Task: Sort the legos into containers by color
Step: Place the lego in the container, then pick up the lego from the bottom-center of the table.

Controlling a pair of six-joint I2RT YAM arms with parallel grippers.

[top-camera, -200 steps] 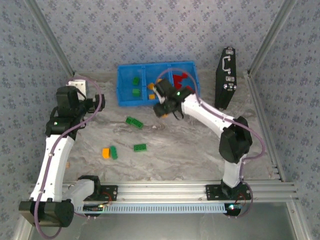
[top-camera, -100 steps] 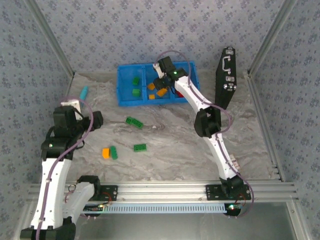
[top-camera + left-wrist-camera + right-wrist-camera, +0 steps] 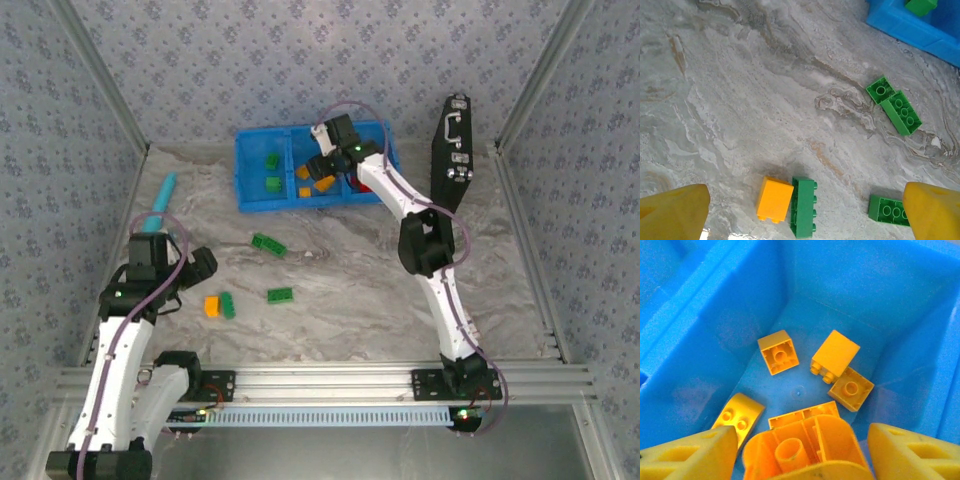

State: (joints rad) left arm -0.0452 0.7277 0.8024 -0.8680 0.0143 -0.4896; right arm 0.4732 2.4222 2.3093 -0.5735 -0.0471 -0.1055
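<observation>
left gripper [image 3: 200, 263]: spread wide, empty, the nearer arm
orange brick [image 3: 774, 199]: on the table, green brick [image 3: 804, 207] touching
right gripper [image 3: 802, 455]: half-spread round orange piece [image 3: 790, 452]; hold unclear

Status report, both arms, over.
Left gripper open above loose bricks. Right gripper open over tray's middle compartment, orange brick between fingers. Nothing blocking.

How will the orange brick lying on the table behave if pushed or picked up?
The orange brick looks like hard plastic, so likely stiff and light. Its flat faces suggest sliding, not rolling. A green brick lies close beside it; pushing may shift both.
</observation>
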